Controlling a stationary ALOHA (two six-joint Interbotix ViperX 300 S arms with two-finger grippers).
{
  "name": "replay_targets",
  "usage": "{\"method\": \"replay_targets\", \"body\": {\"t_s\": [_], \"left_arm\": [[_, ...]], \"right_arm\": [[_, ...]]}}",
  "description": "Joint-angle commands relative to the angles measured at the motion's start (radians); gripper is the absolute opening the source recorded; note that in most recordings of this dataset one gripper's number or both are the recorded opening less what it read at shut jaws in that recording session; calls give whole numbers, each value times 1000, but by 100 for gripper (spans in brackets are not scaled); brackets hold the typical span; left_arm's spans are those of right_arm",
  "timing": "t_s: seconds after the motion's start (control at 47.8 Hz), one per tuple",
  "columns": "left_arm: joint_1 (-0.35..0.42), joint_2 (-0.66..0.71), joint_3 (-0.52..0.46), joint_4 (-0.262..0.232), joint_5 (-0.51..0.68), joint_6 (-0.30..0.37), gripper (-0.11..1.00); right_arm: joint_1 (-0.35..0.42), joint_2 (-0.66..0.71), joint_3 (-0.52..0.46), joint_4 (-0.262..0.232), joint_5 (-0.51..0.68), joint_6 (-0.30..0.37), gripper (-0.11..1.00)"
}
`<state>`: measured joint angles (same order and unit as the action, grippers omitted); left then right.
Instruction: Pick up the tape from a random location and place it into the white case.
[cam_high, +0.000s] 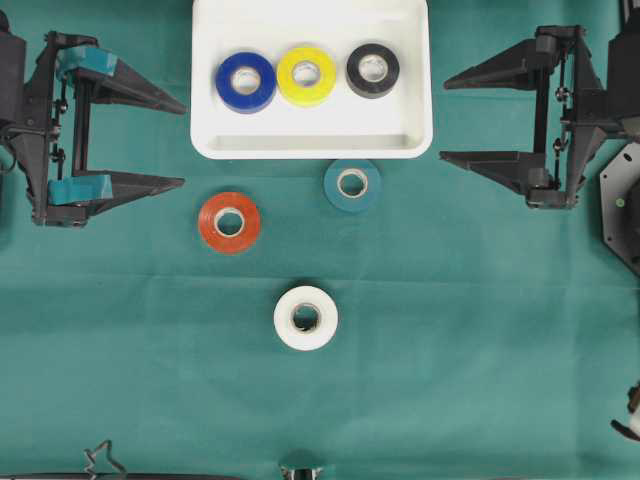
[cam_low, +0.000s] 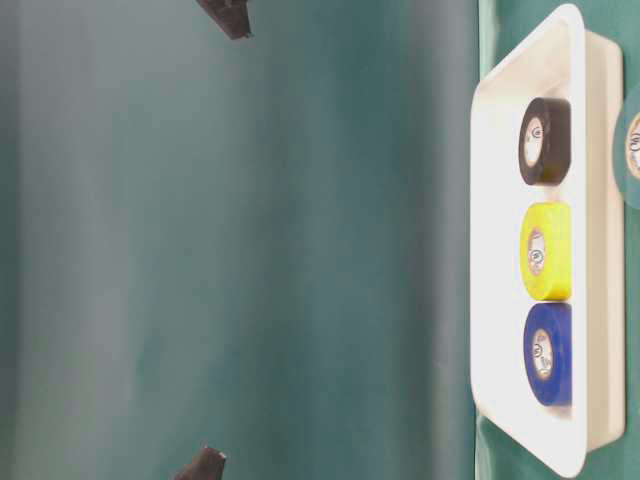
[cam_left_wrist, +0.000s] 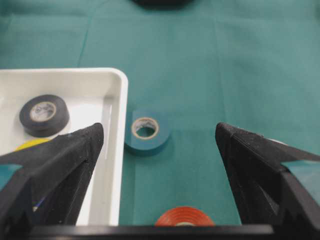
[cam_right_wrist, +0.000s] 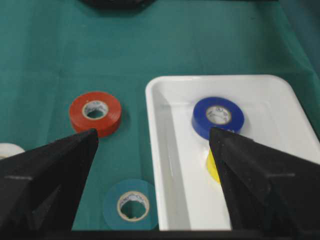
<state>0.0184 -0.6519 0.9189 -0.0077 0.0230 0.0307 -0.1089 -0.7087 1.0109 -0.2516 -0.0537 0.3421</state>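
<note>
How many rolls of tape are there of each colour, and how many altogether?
Blue tape roll: 1
Yellow tape roll: 1
Black tape roll: 1
Teal tape roll: 1
Red tape roll: 1
White tape roll: 1
Total: 6 rolls, 3 in the white case, 3 on the green cloth.

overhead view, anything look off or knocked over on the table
Nothing stands out: three tape rolls lie flat in the white case, and the red, teal and white rolls lie flat on the cloth.
</note>
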Motion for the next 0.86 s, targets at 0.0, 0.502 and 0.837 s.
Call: {"method": "replay_targets", "body": {"t_s": [0.0,0.502,0.837], "left_arm": [[-3,-3,-12,-2,-9,-2,97],[2,-9,-12,0,-9,-2,97],[9,-23,-23,-2,-9,0,97]], "right_arm": [[-2,-2,-12,-2,-11,-2,87],[-2,-32,-31,-2,0,-2,87],[-2,-61,-51,-2,44,-2,87]]}}
